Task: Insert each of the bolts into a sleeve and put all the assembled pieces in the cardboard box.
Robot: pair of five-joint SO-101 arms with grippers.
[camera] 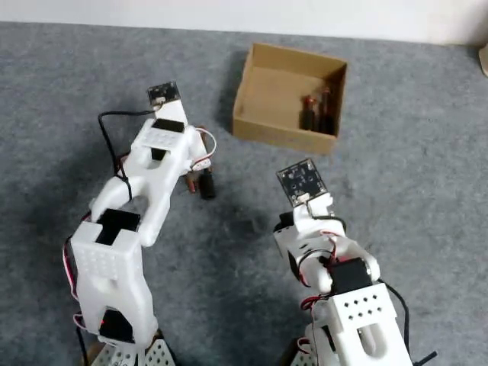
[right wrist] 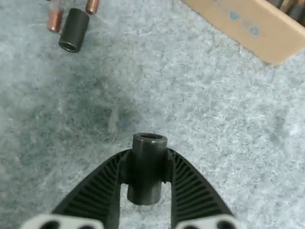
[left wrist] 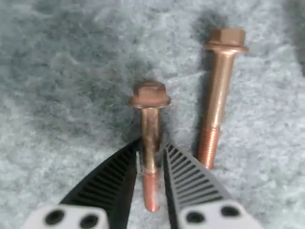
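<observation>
Two grasps: left jaws pinch bolt (left wrist: pixel 150 129) shank; right jaws clamp sleeve (right wrist: pixel 148 164) between tips.

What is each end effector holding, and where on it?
Left end effector: the shorter bolt, pinched on its shank just above the threads. Right end effector: a black sleeve, gripped across its middle.

A grey, felt-like fabric (camera: pixel 427 191) is spread over the whole work surface, and its mottled, fuzzy nap is seen close up in both wrist views. At the far edge of the high view the fabric is bordered by a plain white strip (camera: pixel 229 14); whether this is wall or floor cannot be told. A pale object (camera: pixel 484 59) is cut off at the right edge. Soft, diffuse shadows are cast on the fabric
</observation>
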